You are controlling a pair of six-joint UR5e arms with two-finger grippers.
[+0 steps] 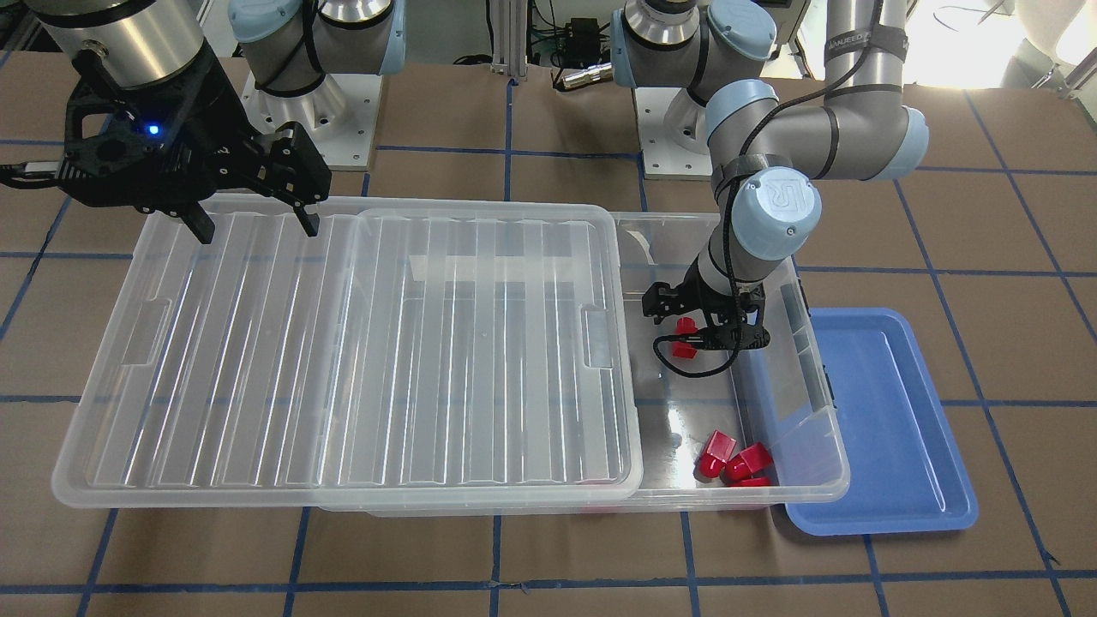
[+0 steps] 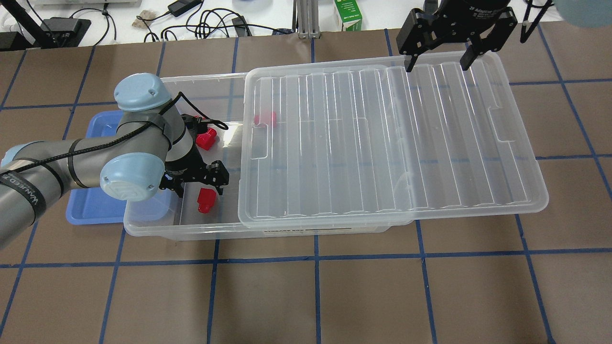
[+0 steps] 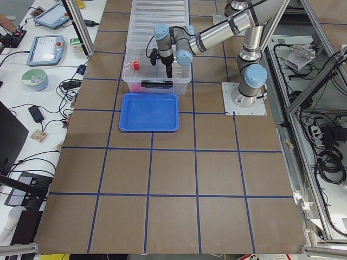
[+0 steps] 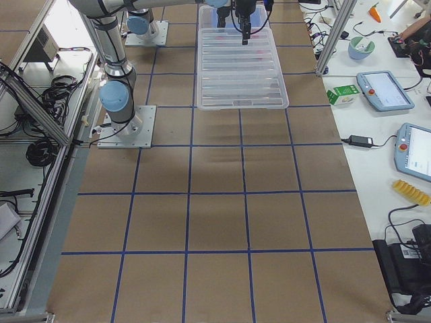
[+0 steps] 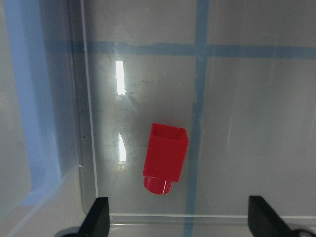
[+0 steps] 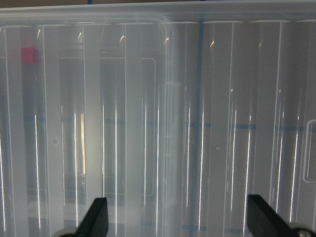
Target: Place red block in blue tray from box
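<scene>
Left wrist-mounted: red block (image 5: 165,157) near box (image 5: 88,123) wall.

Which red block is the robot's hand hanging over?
Find the big clear box, lid slid aside, and look in its open end beside the blue tray. One red block lies alone on the floor right under the open left gripper; the other red blocks sit further off, none beneath a gripper.

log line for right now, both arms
left gripper: jaws open over red block in box | right gripper: jaws open above lid | tray: no block
</scene>
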